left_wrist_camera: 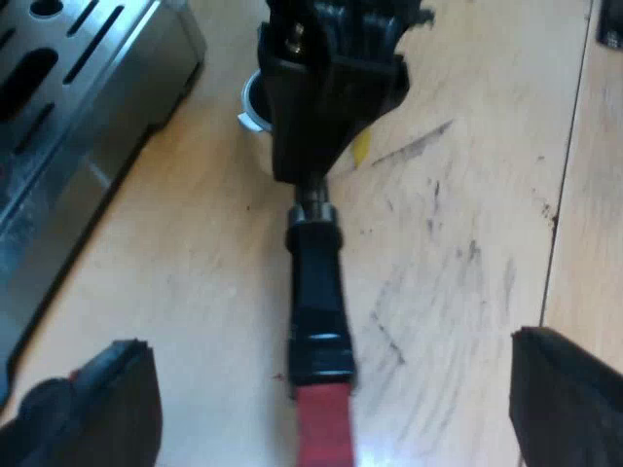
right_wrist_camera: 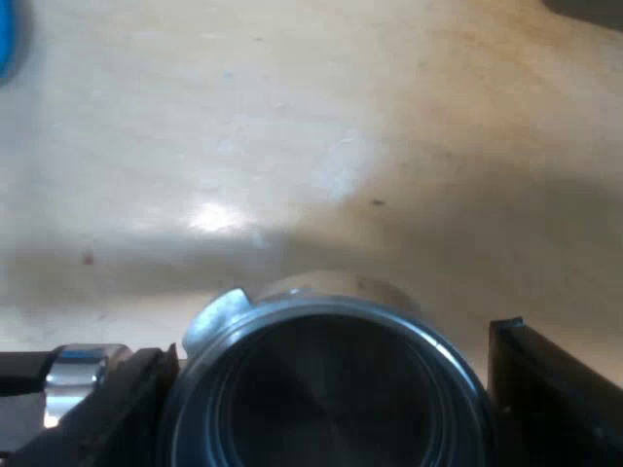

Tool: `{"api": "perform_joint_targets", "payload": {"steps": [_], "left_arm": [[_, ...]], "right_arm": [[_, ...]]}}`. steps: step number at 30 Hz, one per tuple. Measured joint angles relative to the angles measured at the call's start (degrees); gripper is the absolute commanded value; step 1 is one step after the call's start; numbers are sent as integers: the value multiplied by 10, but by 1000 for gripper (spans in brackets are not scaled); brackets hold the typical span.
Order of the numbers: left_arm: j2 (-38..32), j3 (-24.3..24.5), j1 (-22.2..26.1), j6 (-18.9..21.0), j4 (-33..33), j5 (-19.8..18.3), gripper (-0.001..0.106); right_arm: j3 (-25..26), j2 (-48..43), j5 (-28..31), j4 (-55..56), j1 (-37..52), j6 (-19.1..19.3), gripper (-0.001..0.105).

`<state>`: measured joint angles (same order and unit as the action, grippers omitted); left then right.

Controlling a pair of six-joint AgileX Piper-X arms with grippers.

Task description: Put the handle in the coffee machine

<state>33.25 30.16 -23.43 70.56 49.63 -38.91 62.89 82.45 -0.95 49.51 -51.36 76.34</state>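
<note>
The metal holder [left_wrist_camera: 316,292], with its round steel basket and dark handle ending in red, appears to be resting on the pale wooden table [left_wrist_camera: 467,243] just beside the brushed-steel espresso machine [left_wrist_camera: 68,97]. It is not locked into the machine. Its basket end is pointing toward the machine and its red end away from it.

The task is looking barely begun. The holder is being taken in hand, but the lift, the carry to the machine's front and the locking twist are all waiting.

The right gripper [right_wrist_camera: 331,341] is working at the end nearer the machine. Its two black fingers are sitting tight against opposite sides of the basket rim, which I am reading as a clamp on the holder. The left gripper [left_wrist_camera: 326,345] is hovering over the end farther from the machine, its fingers [left_wrist_camera: 107,399] standing wide apart on either side of the handle and touching nothing. Closing on the handle is looking like the next move.
</note>
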Motion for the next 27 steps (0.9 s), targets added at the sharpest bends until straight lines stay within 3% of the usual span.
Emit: {"api": "perform_joint_targets", "payload": {"steps": [6, 15, 27], "left_arm": [[0, -16, 0, -27, -2, 0, 75], [0, -64, 0, -32, -22, 1, 75], [33, -70, 0, -32, -53, 7, 75]], "right_arm": [[0, -24, -13, 8, -2, -14, 0], [0, -31, -36, 9, -2, -27, 0], [0, -31, -41, 7, -2, -31, 0]]}}
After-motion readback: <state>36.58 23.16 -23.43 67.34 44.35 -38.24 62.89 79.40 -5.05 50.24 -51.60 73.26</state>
